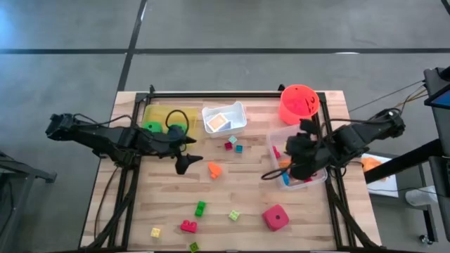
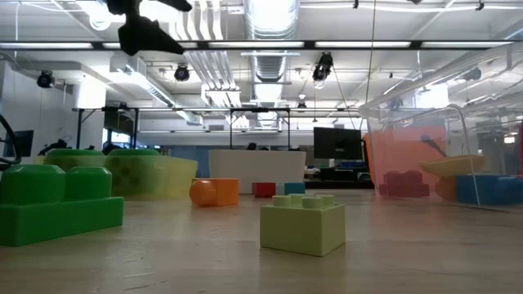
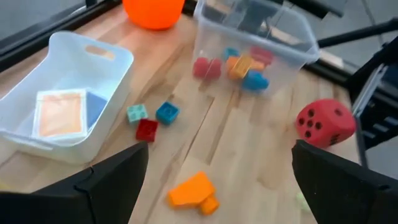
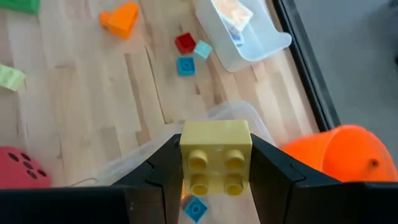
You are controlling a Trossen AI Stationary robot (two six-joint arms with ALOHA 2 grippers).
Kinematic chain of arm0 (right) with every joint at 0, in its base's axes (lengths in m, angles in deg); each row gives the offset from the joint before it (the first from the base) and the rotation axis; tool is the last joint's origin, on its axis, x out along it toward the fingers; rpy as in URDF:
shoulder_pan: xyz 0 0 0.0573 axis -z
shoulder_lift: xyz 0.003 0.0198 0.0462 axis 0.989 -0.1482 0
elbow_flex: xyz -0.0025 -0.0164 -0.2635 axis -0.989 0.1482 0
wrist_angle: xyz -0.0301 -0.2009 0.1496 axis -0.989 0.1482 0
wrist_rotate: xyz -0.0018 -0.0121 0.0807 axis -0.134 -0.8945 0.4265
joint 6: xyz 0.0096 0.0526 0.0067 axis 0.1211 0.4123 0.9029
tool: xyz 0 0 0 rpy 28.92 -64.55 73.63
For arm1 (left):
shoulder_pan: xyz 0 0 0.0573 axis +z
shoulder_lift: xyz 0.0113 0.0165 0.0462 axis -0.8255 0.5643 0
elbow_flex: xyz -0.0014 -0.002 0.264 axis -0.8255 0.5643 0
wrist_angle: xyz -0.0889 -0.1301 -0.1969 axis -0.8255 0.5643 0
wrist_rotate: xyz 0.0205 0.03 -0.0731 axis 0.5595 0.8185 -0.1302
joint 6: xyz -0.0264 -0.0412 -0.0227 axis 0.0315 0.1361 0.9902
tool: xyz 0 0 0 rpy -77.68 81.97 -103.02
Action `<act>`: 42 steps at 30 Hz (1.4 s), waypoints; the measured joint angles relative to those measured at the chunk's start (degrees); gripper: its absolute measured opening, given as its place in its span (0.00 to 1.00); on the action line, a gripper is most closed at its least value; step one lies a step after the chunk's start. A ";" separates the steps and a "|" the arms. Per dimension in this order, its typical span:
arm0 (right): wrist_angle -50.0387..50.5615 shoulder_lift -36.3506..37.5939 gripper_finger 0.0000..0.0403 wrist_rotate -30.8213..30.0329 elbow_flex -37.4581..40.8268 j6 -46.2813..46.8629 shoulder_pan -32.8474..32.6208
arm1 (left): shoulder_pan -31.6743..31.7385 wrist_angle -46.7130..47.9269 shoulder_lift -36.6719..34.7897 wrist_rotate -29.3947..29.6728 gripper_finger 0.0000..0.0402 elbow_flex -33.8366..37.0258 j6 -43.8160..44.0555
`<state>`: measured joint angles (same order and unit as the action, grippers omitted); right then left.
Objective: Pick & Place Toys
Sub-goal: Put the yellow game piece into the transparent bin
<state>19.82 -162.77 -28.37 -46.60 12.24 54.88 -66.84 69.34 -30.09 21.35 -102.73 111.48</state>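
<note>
My right gripper (image 4: 216, 168) is over the clear tray (image 1: 318, 176) at the table's right and is shut on a yellow brick (image 4: 216, 155). The tray holds red, orange and blue bricks (image 3: 239, 65). My left gripper (image 1: 187, 163) is open and empty above the table, left of an orange brick (image 1: 214, 169); that brick lies between its fingers in the left wrist view (image 3: 193, 190). A pink-red die (image 1: 275, 217) lies near the front. Two green dice (image 1: 153, 127) sit in the yellow tray (image 1: 158, 112). Cards (image 1: 218, 122) lie in the white tray (image 1: 239, 112). My right gripper pinches the yellow brick by two opposite sides (image 4: 184, 158) between its two fingers (image 4: 155, 177). The brick's studded face is turned toward the wrist camera. The fingers come from above. The brick is lifted clear, over the clear tray.
The orange-red bucket (image 1: 299, 103) stands at the far right, behind the clear tray. Red, teal and blue small bricks (image 1: 232, 144) lie mid-table. Green (image 1: 201, 207), red (image 1: 188, 225), light-green (image 1: 234, 215) and yellow (image 1: 155, 231) bricks lie near the front edge.
</note>
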 joint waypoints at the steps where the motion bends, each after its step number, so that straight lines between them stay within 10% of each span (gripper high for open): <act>1: -0.11 0.79 0.33 0.23 0.67 0.24 0.01 | 0.00 0.48 -0.03 0.00 0.95 0.23 -0.02; 18: -5.81 7.83 0.33 8.18 23.12 8.93 3.44 | 2.78 6.55 -4.29 0.89 0.95 1.27 -8.00; 42: -20.94 8.10 0.33 17.22 39.64 -8.17 14.95 | 2.78 6.81 -4.80 1.09 0.95 1.36 -9.53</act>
<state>-1.12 -154.67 -11.15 -6.96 4.07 69.83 -64.07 76.15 -34.88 22.44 -101.36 101.95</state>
